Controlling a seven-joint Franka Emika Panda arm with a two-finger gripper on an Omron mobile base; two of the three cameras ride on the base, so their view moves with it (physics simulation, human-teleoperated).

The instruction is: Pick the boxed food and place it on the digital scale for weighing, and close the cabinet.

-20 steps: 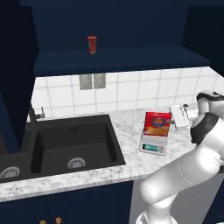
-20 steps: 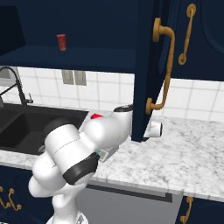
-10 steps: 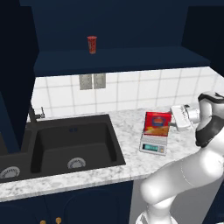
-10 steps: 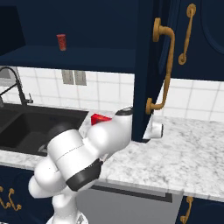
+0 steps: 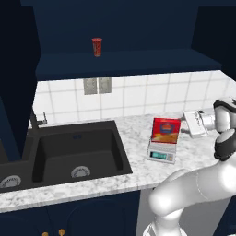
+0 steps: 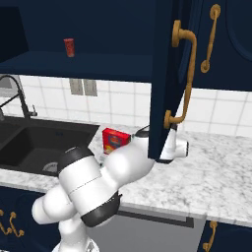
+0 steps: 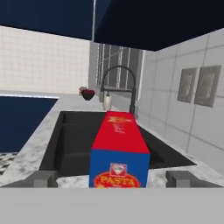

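Note:
The boxed food [image 5: 166, 130], a red carton with a pasta picture, stands upright on the digital scale [image 5: 161, 156] on the marble counter. My gripper [image 5: 185, 125] hangs level just right of the carton, pointing at it. In the hand view the boxed food [image 7: 119, 153] rises in the middle, blue narrow side toward me. My gripper [image 7: 113, 178] is open, its fingertips [image 7: 43, 178] wide apart on either side, clear of the carton. The cabinet door [image 6: 167, 74] with its gold handle [image 6: 182, 78] stands open, swung out over the counter and hiding my hand.
A red cup [image 5: 97, 47] sits on the shelf inside the open cabinet. The black sink [image 5: 73, 152] lies left of the scale, with a faucet [image 6: 12, 93] behind it. Tiled wall with outlets [image 5: 97, 85] backs the counter. Marble counter [image 6: 221, 182] runs on to the right.
My jaws went from shut on the carton to wide open, letting it go. The carton stays standing on the scale; the hand has barely shifted.

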